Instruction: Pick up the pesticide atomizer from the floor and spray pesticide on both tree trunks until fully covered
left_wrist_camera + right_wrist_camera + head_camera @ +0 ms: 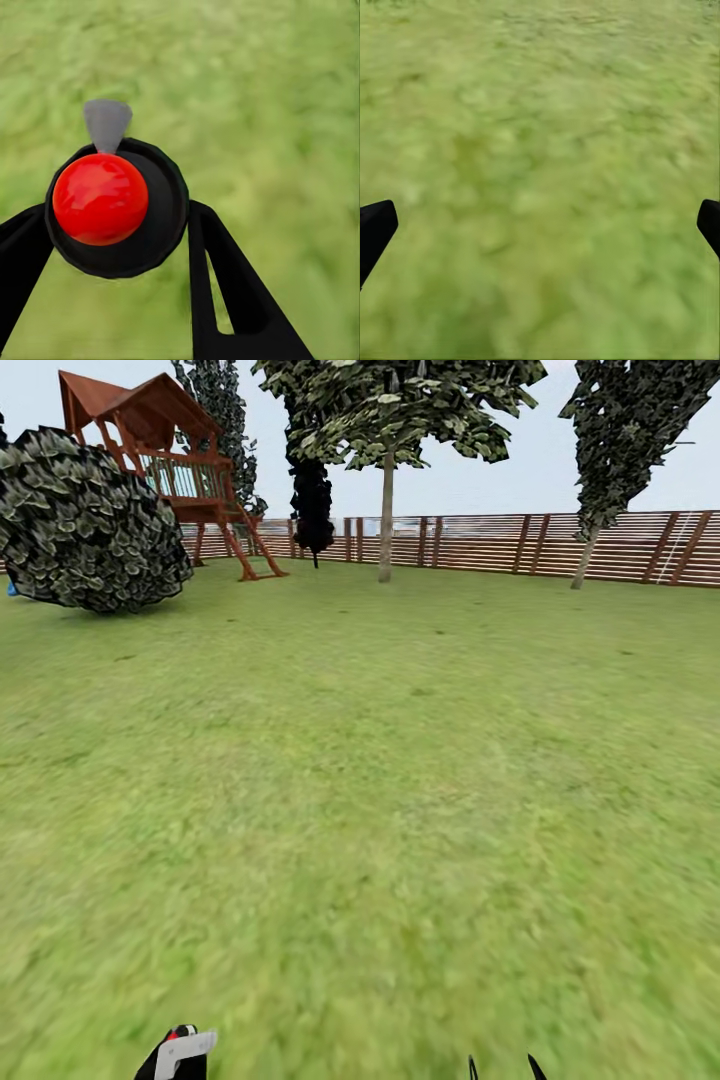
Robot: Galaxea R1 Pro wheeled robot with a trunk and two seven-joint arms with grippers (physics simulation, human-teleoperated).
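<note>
Gripping the pesticide atomizer (112,202), left claw (120,247) over lawn (285,90).

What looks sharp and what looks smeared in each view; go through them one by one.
Head view: the fence and trees are fairly crisp under flat, shadowless light, while the lawn nearby smears. Left wrist view: the pesticide atomizer is sharp, with a soft highlight on its red top; grass behind is blurred. Right wrist view: the grass is soft, mottled blur between the right gripper fingers.

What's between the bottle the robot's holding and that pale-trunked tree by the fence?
Only bare lawn, as the head view shows. The left gripper holds the atomizer; the tree stands far ahead by the fence.
</note>
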